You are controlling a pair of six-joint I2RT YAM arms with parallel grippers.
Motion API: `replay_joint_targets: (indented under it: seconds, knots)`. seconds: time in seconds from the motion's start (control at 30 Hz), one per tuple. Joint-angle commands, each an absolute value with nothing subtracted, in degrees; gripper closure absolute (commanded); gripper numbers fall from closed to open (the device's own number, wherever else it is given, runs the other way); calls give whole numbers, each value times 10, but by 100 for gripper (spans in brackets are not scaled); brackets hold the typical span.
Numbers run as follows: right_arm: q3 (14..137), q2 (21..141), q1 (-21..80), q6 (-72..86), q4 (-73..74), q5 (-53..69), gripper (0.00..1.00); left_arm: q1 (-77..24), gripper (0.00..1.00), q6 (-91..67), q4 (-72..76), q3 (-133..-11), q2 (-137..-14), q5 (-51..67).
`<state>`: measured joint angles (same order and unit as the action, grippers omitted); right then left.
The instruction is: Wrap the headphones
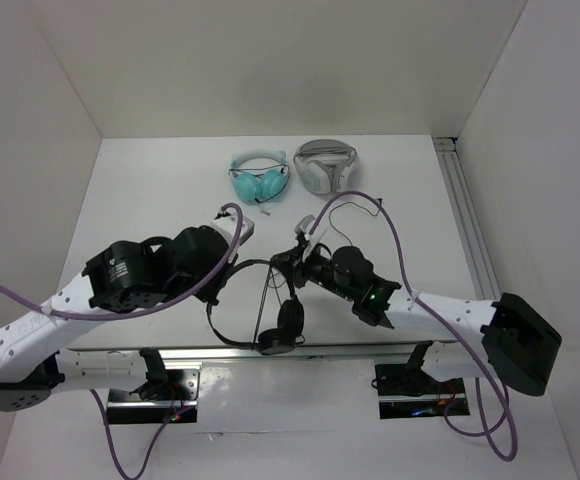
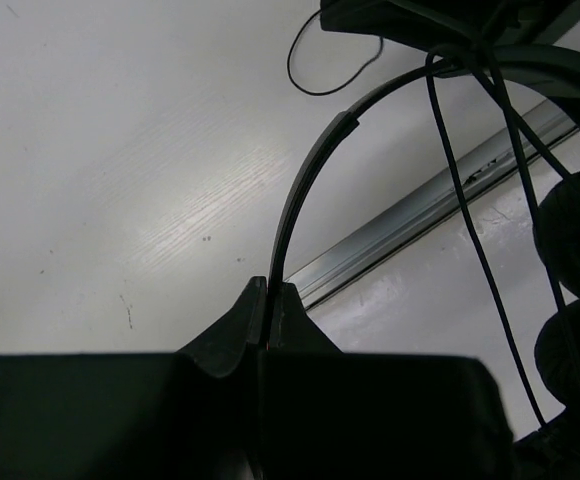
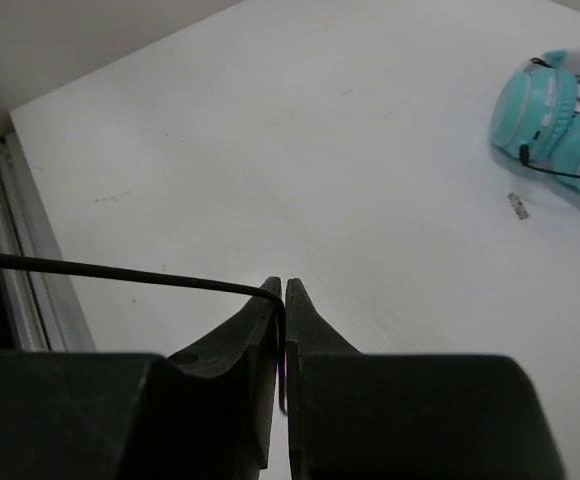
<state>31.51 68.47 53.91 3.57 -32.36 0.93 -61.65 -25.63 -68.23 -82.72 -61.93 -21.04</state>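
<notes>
Overhead view, lower centre: the black on-ear headphones sit between the two arms. The two small round ear pads are stacked just above the grey metal rail along the near edge of the white counter. Whether the pads touch the counter, I cannot tell.

The left tool comes in from the left of the frame. Its wrist camera shows it plainly: the left tool has its two fingers pressed together on the thin black headband. The band rises from the fingertips and arcs to the upper right of that frame. The ear pads are dark shapes at the right edge, and strands of cable hang across in front of them.

The right tool is just right of centre in the overhead shot. In its own view the right tool is all but closed. Only a sliver shows between the fingers, and the thin black cable is pinched there. It runs in taut from the left edge, bends at the fingertips and drops down between them.

At the back of the counter, well apart from the action, the teal headphones lie just beside the bulkier white-and-grey headphones. The teal pair also shows at the upper right of the right wrist view.
</notes>
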Motion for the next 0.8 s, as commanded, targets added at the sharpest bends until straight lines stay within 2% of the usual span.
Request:
replay_joint_targets:
  seconds: [0.0, 0.1, 0.37, 0.63, 0.77]
  knots:
    - [308, 739, 505, 104, -467, 83, 88, -620, 100, -292, -698, -887, -616, -233]
    - [326, 813, 498, 143, -536, 132, 87, -620, 100, -311, -720, -918, -634, -264]
    - [359, 987, 498, 250, -720, 189, 75, -620, 100, -330, -737, -960, -653, -278]
    - [329, 1054, 498, 272, -782, 189, 75, -620, 100, -410, -782, -1028, -664, -386]
    - [295, 1088, 498, 291, -831, 183, 75, -568, 100, -419, -782, -1061, -664, -403]
